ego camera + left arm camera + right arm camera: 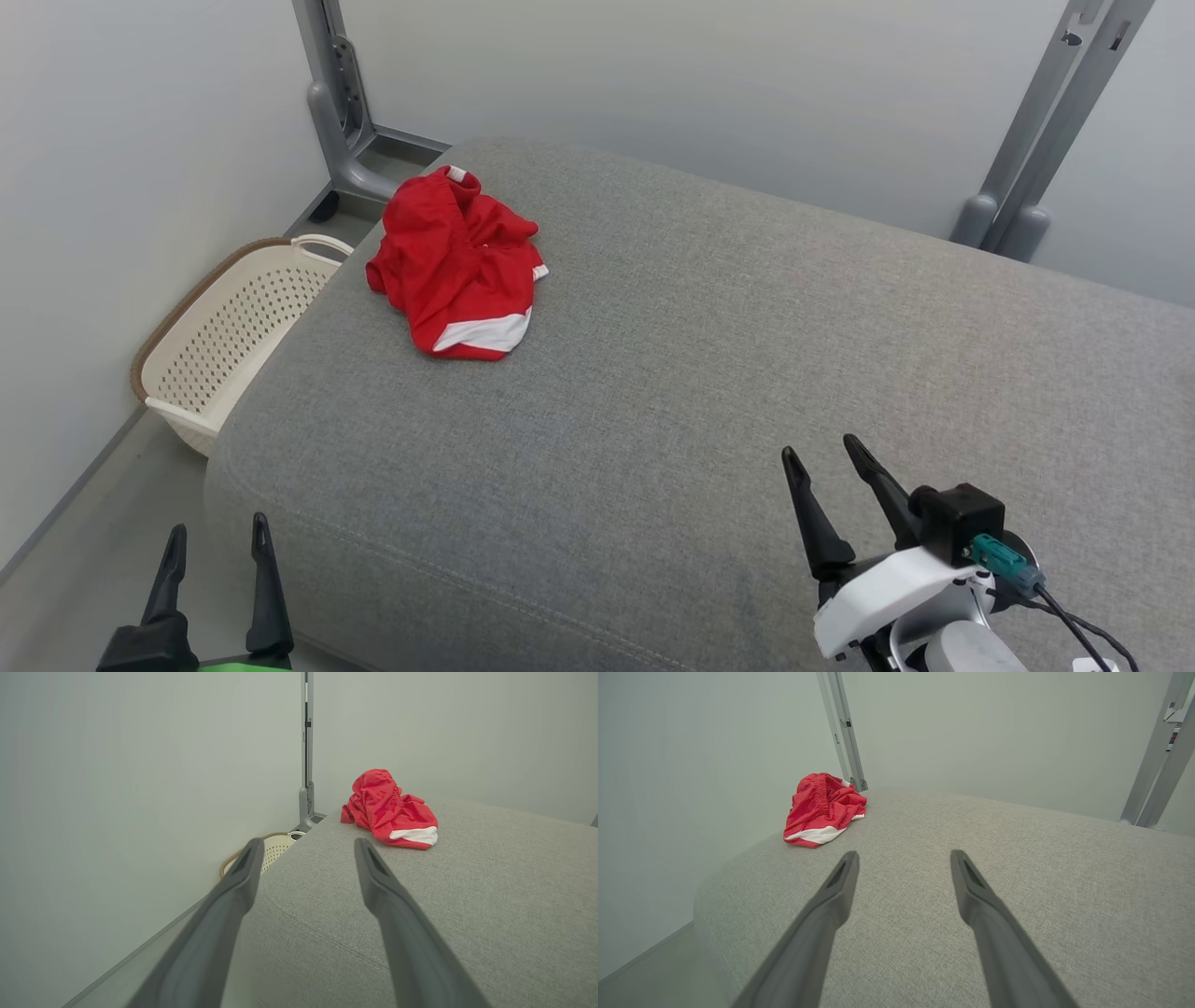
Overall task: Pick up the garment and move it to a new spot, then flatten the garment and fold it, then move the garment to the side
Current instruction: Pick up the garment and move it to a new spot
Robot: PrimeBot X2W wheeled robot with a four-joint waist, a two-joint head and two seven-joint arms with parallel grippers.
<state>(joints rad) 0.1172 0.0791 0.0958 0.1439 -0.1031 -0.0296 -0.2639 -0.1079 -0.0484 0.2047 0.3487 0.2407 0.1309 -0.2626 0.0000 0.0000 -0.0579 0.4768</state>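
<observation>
Left gripper [217, 523] and right gripper [820, 444] point forward, fingers [810, 509] spread.

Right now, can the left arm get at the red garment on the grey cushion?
Probably yes. The left gripper is open and empty, and only bare grey cushion lies between it and the red garment. Nothing blocks the way, though it must stretch forward.

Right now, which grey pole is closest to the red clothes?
The left pole, standing just behind the red garment near the basket; the other pole stands far across the cushion.
</observation>
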